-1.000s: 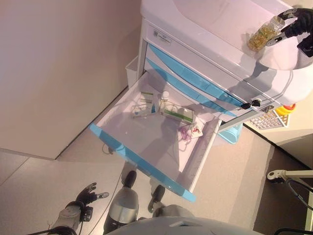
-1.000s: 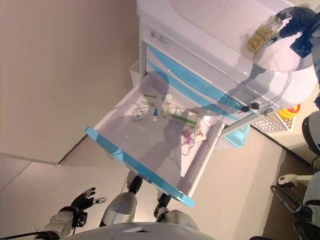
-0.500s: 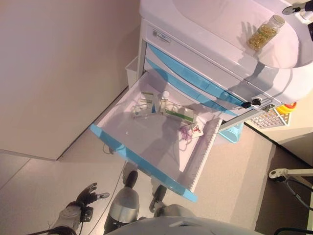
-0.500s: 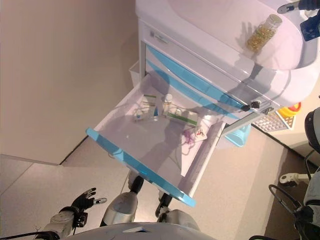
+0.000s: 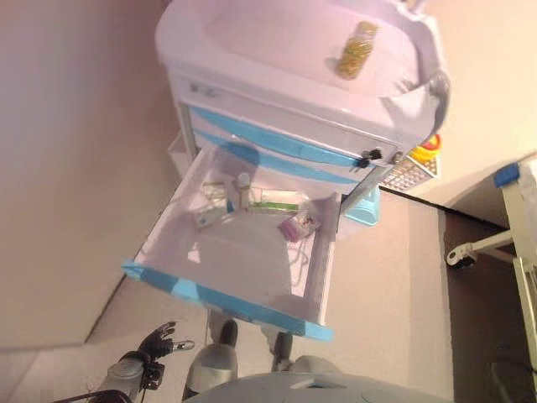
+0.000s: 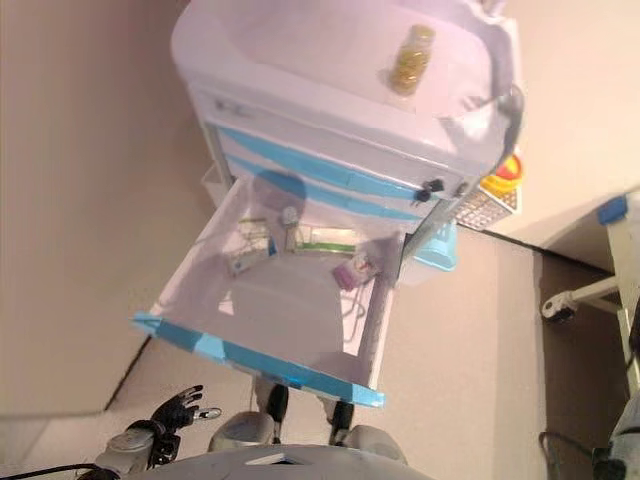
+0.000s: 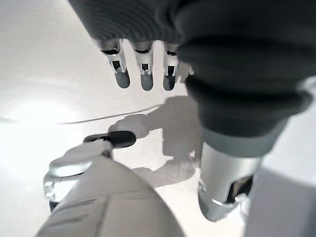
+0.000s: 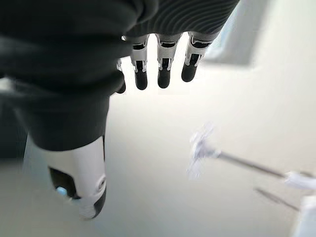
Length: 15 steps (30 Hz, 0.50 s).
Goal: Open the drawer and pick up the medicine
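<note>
Drawer (image 5: 243, 269) open, pill bottle (image 5: 353, 50) set on cart top (image 5: 268, 38).
L hand (image 5: 157, 343) + R hand (image 8: 158, 64) both relaxed, empty; nxt: likely done.

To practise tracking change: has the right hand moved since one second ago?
Yes: away from the pill bottle on the cart top, which it held then; right hand now open.

pill bottle (image 5: 356, 49) lies on cart top (image 5: 268, 34).
</note>
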Available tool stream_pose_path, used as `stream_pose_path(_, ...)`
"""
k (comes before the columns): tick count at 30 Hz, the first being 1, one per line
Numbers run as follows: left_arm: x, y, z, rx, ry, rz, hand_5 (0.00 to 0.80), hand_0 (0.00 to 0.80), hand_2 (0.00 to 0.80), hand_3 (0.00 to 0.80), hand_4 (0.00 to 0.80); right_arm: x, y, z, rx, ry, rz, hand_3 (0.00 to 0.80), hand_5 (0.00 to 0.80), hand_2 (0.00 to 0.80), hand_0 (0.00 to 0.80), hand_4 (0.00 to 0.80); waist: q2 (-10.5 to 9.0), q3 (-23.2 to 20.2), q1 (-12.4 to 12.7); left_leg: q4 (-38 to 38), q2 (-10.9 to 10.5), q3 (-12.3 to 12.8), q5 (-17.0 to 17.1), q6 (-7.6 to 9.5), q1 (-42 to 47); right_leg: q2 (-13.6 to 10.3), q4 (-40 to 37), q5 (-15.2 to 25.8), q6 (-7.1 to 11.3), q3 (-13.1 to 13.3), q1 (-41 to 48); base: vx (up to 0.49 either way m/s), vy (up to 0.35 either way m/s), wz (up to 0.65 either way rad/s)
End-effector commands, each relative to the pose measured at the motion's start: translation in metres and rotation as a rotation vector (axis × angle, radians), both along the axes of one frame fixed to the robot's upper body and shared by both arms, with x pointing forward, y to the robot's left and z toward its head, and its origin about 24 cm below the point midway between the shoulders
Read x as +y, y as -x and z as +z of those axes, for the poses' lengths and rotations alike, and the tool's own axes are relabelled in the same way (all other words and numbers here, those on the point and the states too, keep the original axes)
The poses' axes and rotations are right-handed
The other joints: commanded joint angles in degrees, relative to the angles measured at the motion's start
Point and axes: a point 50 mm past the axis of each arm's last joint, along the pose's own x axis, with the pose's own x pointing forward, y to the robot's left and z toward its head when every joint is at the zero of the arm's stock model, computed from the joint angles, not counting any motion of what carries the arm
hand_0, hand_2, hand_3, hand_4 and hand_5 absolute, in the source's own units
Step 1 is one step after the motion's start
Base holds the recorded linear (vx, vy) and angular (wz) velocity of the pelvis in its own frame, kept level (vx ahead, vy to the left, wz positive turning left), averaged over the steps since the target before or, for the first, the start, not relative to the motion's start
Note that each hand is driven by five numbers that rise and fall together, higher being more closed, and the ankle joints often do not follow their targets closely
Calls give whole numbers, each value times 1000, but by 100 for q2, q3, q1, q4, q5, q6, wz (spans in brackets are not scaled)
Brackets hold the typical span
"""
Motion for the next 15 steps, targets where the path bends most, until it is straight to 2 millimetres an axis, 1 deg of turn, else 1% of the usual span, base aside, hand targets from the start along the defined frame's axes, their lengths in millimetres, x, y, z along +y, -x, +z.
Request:
stream_pose_path(1,-9,2,-5,31,18,-37,0,0,0,0,0,22,1,-60,67,-8,143,0,0,0,0,0,101,-220,-313,453,-96,-93,-1005,-1,-83,-95,620,-363,440,165,-198,-89,26,-54)
stream_pose_path(3,-14,1,-7,22,33,-25,0,0,0,0,0,36,4,-107,174,-76,226,0,0,0,0,0,147,-227,-469,436,-87,30,-1025,3,-42,-83,601,-349,436,286,-221,-80,18,-52)
stream_pose_path(4,-18,1,-8,17,41,-18,0,0,0,0,0,43,7,-138,247,-114,267,0,0,0,0,0,168,-225,-559,437,-80,108,-1043,4,-20,-78,589,-340,438,348,-227,-64,0,-53)
stream_pose_path(5,-22,-1,-9,14,50,-13,0,0,0,0,0,46,13,-170,329,-141,278,0,0,0,0,0,188,-227,-631,425,-71,183,-1046,-2,5,-78,579,-330,438,375,-226,-57,-14,-60)
stream_pose_path(7,-29,-2,-11,2,56,-7,0,0,0,0,0,50,24,-217,488,-179,271,0,0,0,0,0,213,-227,-725,392,-51,295,-1036,-19,47,-75,569,-310,446,399,-229,-52,-17,-48)
stream_pose_path(8,-31,-3,-11,-5,63,4,0,0,0,0,0,56,33,-241,569,-164,271,0,0,0,0,0,223,-228,-776,370,-43,340,-1031,-24,73,-73,561,-301,445,409,-228,-53,-9,-25)
stream_pose_path(10,-35,-5,-11,-16,71,13,0,0,0,0,0,64,50,-281,730,-150,269,0,0,0,0,0,231,-235,-846,318,-30,413,-1007,-35,108,-75,542,-284,457,417,-231,-43,-15,-16)
stream_pose_path(11,-36,-5,-11,-20,73,13,0,0,0,0,0,69,64,-303,809,-140,258,0,0,0,0,0,240,-236,-880,285,-19,454,-993,-43,123,-77,527,-265,466,413,-237,-38,-20,-12)
stream_pose_path(12,-36,-6,-11,-26,73,7,0,0,0,0,0,75,81,-331,936,-99,250,0,0,0,0,0,251,-235,-919,255,-5,496,-978,-56,133,-76,515,-255,469,411,-246,-30,-15,-8)
stream_pose_path(13,-36,-6,-11,-27,73,5,0,0,0,0,0,76,83,-335,960,-85,256,0,0,0,0,0,252,-236,-926,246,-3,501,-974,-59,137,-75,511,-254,469,410,-246,-15,-16,-8)
stream_pose_path(14,-36,-6,-11,-32,72,-6,0,0,0,0,0,84,104,-363,1077,-56,263,0,0,0,0,0,268,-234,-936,214,-1,515,-958,-61,144,-75,502,-253,474,392,-247,1,-13,-12)
stream_pose_path(15,-37,-7,-11,-39,75,-13,0,0,0,0,0,92,119,-380,1163,-16,281,0,0,0,0,0,284,-227,-939,194,-1,514,-947,-57,145,-76,498,-257,477,375,-247,6,-12,-14)
